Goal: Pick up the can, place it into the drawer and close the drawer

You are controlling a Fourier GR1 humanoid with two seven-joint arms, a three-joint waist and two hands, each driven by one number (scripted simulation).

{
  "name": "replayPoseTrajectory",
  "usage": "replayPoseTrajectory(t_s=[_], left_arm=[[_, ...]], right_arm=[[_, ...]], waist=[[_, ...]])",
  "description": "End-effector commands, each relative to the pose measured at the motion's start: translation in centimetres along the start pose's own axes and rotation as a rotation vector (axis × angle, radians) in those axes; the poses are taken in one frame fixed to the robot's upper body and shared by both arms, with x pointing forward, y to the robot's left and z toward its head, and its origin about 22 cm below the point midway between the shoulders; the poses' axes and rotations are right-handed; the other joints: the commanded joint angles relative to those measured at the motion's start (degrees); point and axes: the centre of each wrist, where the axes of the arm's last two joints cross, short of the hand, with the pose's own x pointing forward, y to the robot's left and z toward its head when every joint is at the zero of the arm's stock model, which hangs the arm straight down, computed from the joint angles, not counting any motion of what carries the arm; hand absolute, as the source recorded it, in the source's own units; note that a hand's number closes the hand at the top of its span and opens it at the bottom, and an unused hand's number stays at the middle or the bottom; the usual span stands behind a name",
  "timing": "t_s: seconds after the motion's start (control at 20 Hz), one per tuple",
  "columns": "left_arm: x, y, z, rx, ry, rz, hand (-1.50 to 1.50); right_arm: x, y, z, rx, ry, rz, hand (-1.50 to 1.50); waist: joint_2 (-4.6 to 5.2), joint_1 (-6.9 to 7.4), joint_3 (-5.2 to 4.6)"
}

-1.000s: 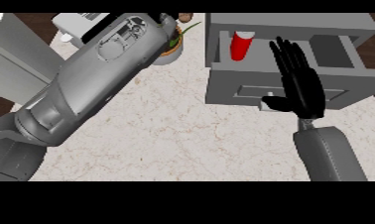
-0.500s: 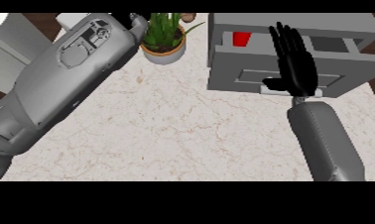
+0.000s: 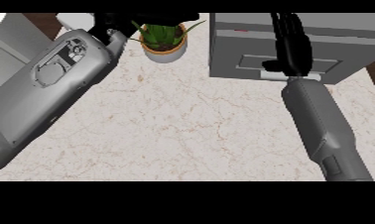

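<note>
Grey box-shaped drawer unit (image 3: 242, 52): stands at the far right of the pale speckled stone counter (image 3: 183, 124); front almost flush with the body, a thin red sliver at its top edge the only visible trace of the can.

Right hand (image 3: 291, 44): black, fingers straight, laid flat against the drawer front.

Left hand (image 3: 121, 20): black, at the top edge; finger state cannot be told.

Green leafy plant in a white round pot (image 3: 164, 44): beside the left hand, left of the drawer unit.
</note>
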Motion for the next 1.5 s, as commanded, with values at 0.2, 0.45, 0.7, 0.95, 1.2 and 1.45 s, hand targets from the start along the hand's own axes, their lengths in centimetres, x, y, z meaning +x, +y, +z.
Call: replayPoseTrajectory(t_s=[0.2, 0.45, 0.7, 0.95, 1.2, 1.45], left_arm=[[-0.8, 1.7, 0.9, -0.017, 0.010, 0.005, -1.50], [-3.6, 2.9, 3.1, -0.029, 0.002, 0.003, -1.50], [-3.4, 2.3, 3.3, -0.024, -0.004, -0.010, -1.50], [-4.0, 3.7, 4.2, -0.034, -0.002, -0.014, -1.50], [-4.2, 3.0, 4.5, -0.044, 0.000, -0.009, -1.50], [-4.6, 3.2, 4.7, -0.019, 0.002, -0.004, -1.50]], right_arm=[[2.3, 0.7, -2.8, -0.028, 0.009, -0.021, -1.50], [2.7, -1.2, -5.6, -0.039, 0.032, -0.020, -1.50], [1.4, -2.7, -7.2, -0.030, 0.030, -0.024, -1.50], [2.6, -1.9, -6.9, -0.041, 0.032, -0.048, -1.50], [4.9, -1.9, -7.4, -0.047, 0.036, -0.196, -1.50], [6.5, -2.6, -8.4, -0.078, 0.044, -0.407, -1.50]], waist=[[1.51, 0.81, 0.75], [1.52, 2.38, 0.68], [1.73, 1.52, 0.78], [1.65, 2.02, 0.78], [1.96, 2.09, 0.88], [1.48, 1.53, 0.95]])
